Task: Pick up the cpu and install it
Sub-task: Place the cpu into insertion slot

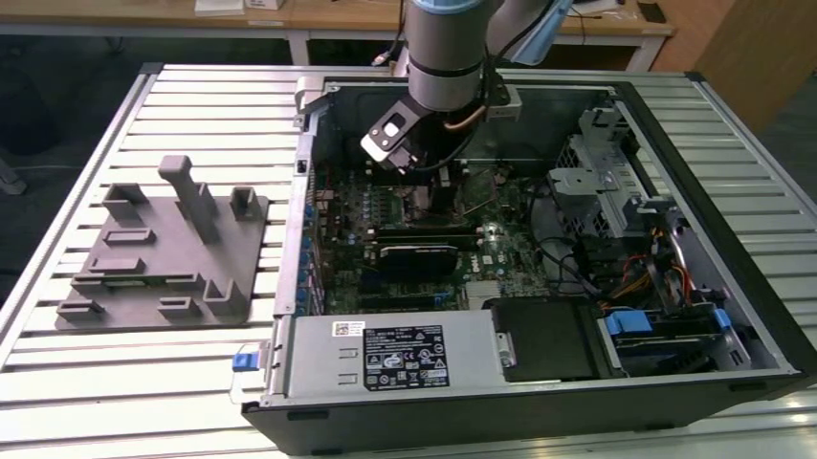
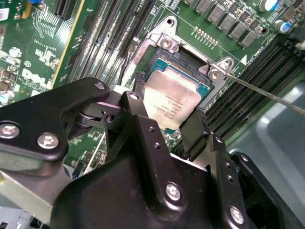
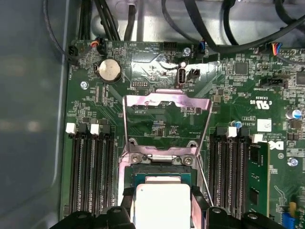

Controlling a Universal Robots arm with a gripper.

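Slatted metal table (image 1: 128, 382), open computer case (image 1: 511, 416) lying on it, and the arm (image 1: 447, 48) reaching in over the socket. Closest in, in the second wrist view, the gripper (image 2: 167, 109) has its black fingers (image 2: 193, 131) narrowed onto opposite edges of the cpu (image 2: 174, 93). It looks held to me, low over the socket (image 2: 162, 33), and whether it touches is hard to call. Good play here is to keep it flat, corners square to the socket, straight down, no sliding. This view offers the thin lever (image 2: 267, 93) beside the socket. The first wrist view gives the cover plate (image 3: 167, 102) flipped open beyond the socket, with memory slots (image 3: 90, 176) flanking it. The exterior view adds the grey fixture block (image 1: 166, 249), well apart from the socket, outside the case.
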